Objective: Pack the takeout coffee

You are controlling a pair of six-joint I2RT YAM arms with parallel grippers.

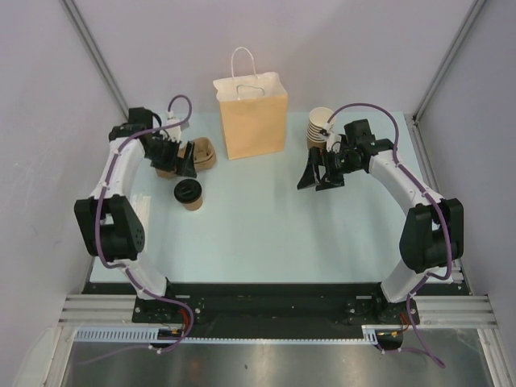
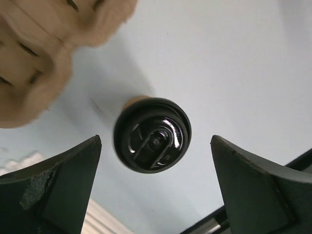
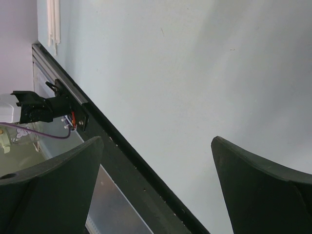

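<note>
Hanging over the pale table (image 1: 266, 218), the left gripper (image 1: 176, 161) has its fingers (image 2: 58, 185) spread wide and grips nothing. In its wrist view the takeout coffee (image 2: 152, 142) shows in the gap between the two fingers, seen from above with the black lid facing up. Bare table shows on either side of it, so neither finger touches it. In the top view the same cup (image 1: 189, 194) stands upright on the table, just on the near side of those fingers. A brown cardboard holder (image 1: 205, 153) lies close beside the fingertips on the far side; contact cannot be told. In the wrist view it is only a tan blur past one finger. A kraft paper bag (image 1: 252, 117) stands upright at the far side, well apart from both sets of fingers and roughly between them. A stack of lidless cups (image 1: 320, 129) stands just behind the right gripper (image 1: 319, 176). Its fingers (image 3: 263, 190) are also fully spread, with nothing held or touched. Only bare table and the dark near rail show between them.
</note>
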